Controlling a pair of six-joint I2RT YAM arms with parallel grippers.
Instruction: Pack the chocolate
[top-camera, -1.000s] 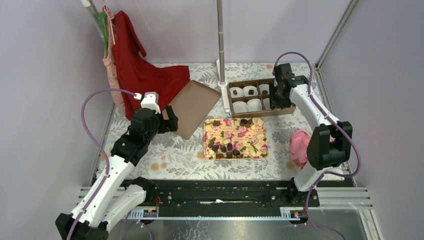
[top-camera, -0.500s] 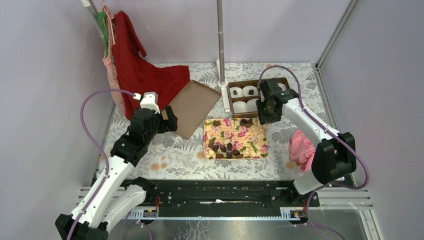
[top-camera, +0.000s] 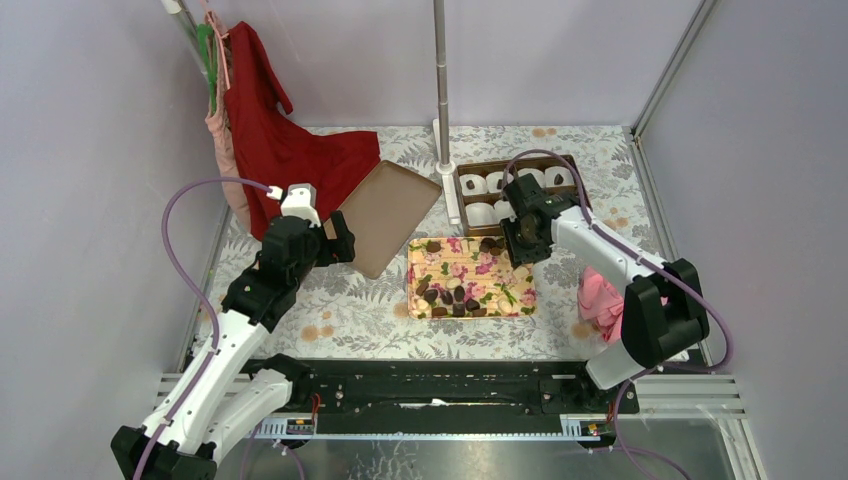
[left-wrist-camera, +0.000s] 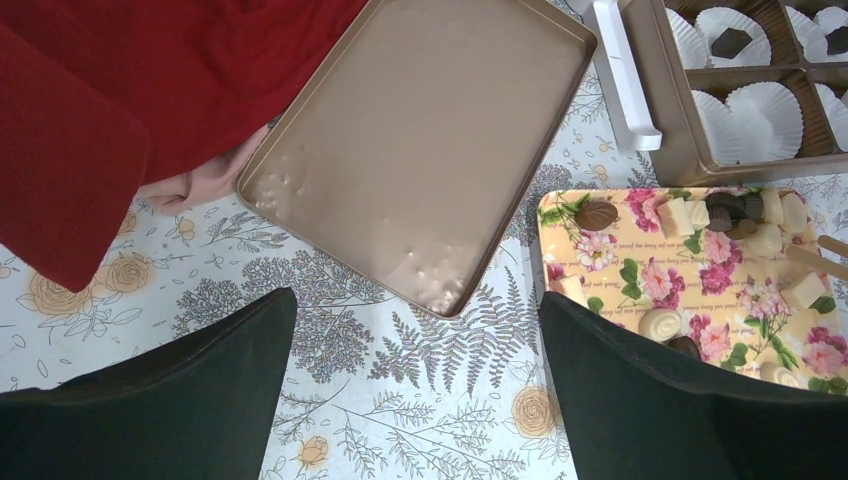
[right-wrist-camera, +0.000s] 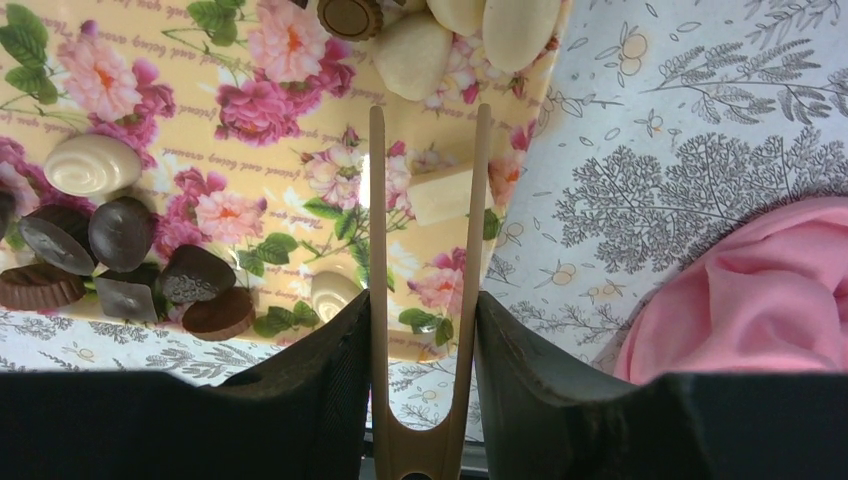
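Observation:
Dark chocolate (top-camera: 455, 295) pieces lie clustered on a floral tray (top-camera: 500, 290); the right wrist view shows them at its left (right-wrist-camera: 120, 235). A brown box (top-camera: 458, 200) of white paper cups stands behind the tray, and a few cups hold a dark piece (top-camera: 470, 185). My right gripper (top-camera: 520, 238) (right-wrist-camera: 420, 305) is shut on wooden tongs (right-wrist-camera: 377, 200). The tong tips stand apart and empty over the tray's right end. My left gripper (top-camera: 340, 240) (left-wrist-camera: 415, 300) hangs open over the tablecloth, left of the tray, holding nothing.
A flat brown lid (top-camera: 385, 215) (left-wrist-camera: 420, 150) lies left of the box, partly on a red cloth (top-camera: 290, 150). White pieces (right-wrist-camera: 95, 165) share the tray. A pink cloth (top-camera: 600, 290) (right-wrist-camera: 760, 290) lies right of the tray. A metal pole (top-camera: 440, 80) rises behind.
My right arm has swung from over the box, left and nearer, to the tray's far right corner, tongs still in its grip. The left arm has not moved.

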